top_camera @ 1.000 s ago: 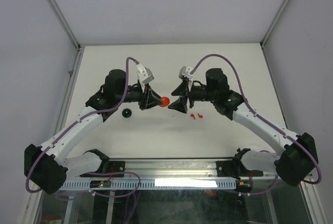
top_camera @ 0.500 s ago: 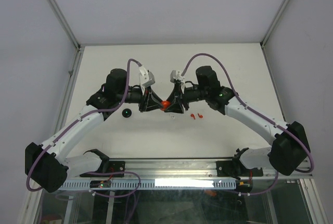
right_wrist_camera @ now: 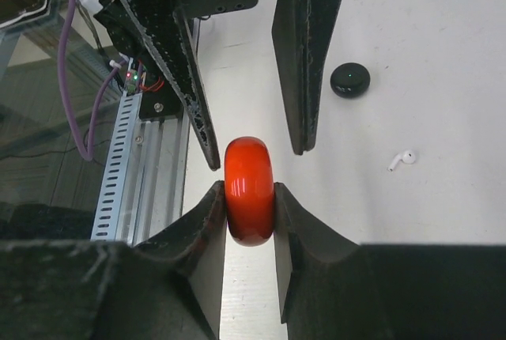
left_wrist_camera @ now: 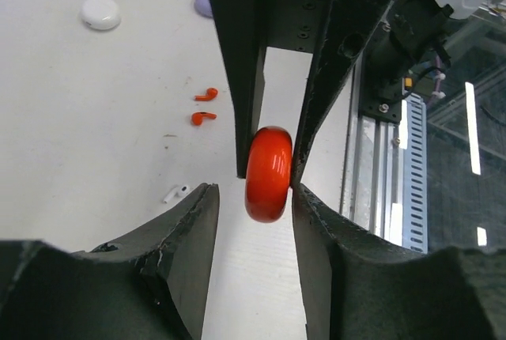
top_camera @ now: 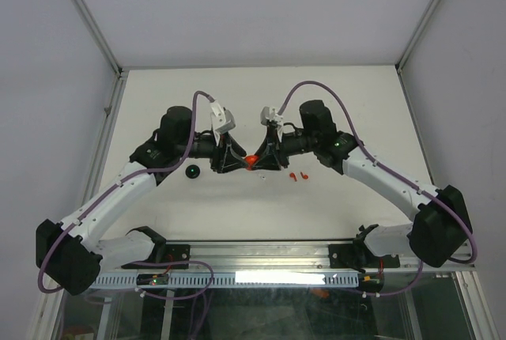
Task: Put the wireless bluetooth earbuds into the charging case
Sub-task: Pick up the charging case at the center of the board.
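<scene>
Table (top_camera: 237, 95), right of centre: red earbuds (top_camera: 297, 175) lie flat side by side, white earbud (top_camera: 261, 174) left of them. Beyond, red charging case (top_camera: 250, 158) is off the surface, on edge, flat faces clamped by right gripper (right_wrist_camera: 250, 198). Left gripper (left_wrist_camera: 254, 194) jaws stand apart around it.

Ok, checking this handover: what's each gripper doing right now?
Left gripper: open, loose around the red case.
Right gripper: shut on the red case.

The left gripper (left_wrist_camera: 257, 191) and right gripper (right_wrist_camera: 249, 190) meet nose to nose mid-table, blocking each other around the red case (top_camera: 250, 159). From there, a black case (top_camera: 192, 171) lies at 9 o'clock, a white bud (top_camera: 260, 174) at 5 and red buds (top_camera: 296, 175) at 4. Toward 12 the table (top_camera: 253, 95) lies bare.
</scene>
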Controlling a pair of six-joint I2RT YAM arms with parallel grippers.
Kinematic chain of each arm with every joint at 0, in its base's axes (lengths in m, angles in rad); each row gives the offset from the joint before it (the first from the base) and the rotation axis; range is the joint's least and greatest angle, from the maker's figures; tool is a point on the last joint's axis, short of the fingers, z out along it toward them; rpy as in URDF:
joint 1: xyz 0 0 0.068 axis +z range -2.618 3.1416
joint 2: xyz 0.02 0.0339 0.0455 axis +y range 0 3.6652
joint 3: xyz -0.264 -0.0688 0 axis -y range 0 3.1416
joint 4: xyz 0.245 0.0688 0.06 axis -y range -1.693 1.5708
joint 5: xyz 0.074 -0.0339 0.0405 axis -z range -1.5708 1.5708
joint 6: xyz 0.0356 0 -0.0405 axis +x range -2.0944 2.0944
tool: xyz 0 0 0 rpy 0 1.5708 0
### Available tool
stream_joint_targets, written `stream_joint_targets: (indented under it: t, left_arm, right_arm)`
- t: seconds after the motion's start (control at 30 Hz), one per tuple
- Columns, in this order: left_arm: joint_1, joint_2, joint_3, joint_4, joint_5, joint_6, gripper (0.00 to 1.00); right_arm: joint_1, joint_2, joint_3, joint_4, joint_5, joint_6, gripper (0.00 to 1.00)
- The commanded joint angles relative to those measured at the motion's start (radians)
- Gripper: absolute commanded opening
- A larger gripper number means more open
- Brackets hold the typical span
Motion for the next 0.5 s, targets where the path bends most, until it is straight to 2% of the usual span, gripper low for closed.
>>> stream_joint_targets:
  t: [0.0,0.13,0.27,0.47]
  left_arm:
    - [-0.006,-0.081,-0.045,0.138,-0.098,-0.083,0.47]
    - [-0.004,-0.175,-0.173,0.361,-0.147,-0.23,0.52]
    - [-0.004,-0.247,-0.316,0.631,-0.161,-0.376,0.53]
    - [-0.004,-0.239,-0.406,0.841,-0.153,-0.518,0.51]
  right_arm:
    - [-0.026,-0.069,-0.038,0.154,-0.019,0.103,0.06]
    - [-0.038,-0.097,-0.102,0.29,0.001,0.216,0.06]
    - [-0.038,-0.116,-0.144,0.417,0.016,0.324,0.06]
    - [-0.038,-0.142,-0.181,0.514,0.032,0.399,0.07]
